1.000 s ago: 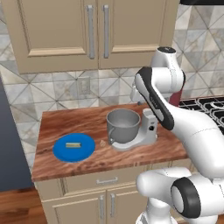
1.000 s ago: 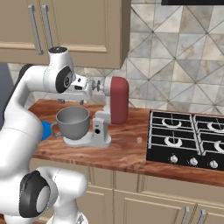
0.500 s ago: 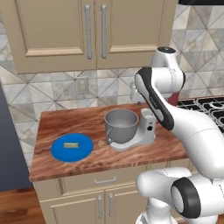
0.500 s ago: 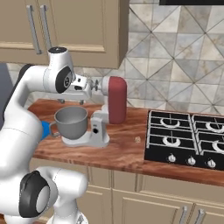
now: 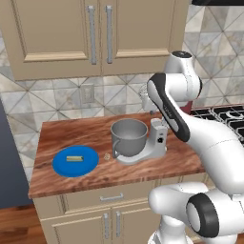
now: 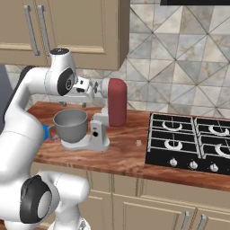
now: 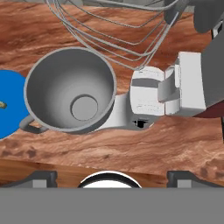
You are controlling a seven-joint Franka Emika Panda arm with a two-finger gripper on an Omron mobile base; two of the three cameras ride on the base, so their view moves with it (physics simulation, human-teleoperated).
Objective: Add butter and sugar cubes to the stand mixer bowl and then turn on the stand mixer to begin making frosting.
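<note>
Kitchen, mid-task: over the past second only my base has drifted slightly. My fingers [image 7: 43,178] hang wide open, holding nothing, above the empty stand mixer bowl [image 7: 70,89]. The butter [image 5: 73,158] waits on the blue plate [image 5: 88,166] and the sugar cubes [image 5: 107,156] on the table [image 5: 62,133]. Nothing is added yet.

**Colours on the bench**

Reddish-brown wood-grain bench [image 5: 71,131]. Blue plate [image 5: 75,161] with a pale yellow-tan butter [image 5: 73,158] stick. Grey metal stand mixer bowl [image 7: 70,89]; stand mixer [image 6: 108,117] light grey with a dark red head. Black stove [image 6: 188,143]. Grey triangle-patterned wall tiles [image 6: 179,67].
</note>
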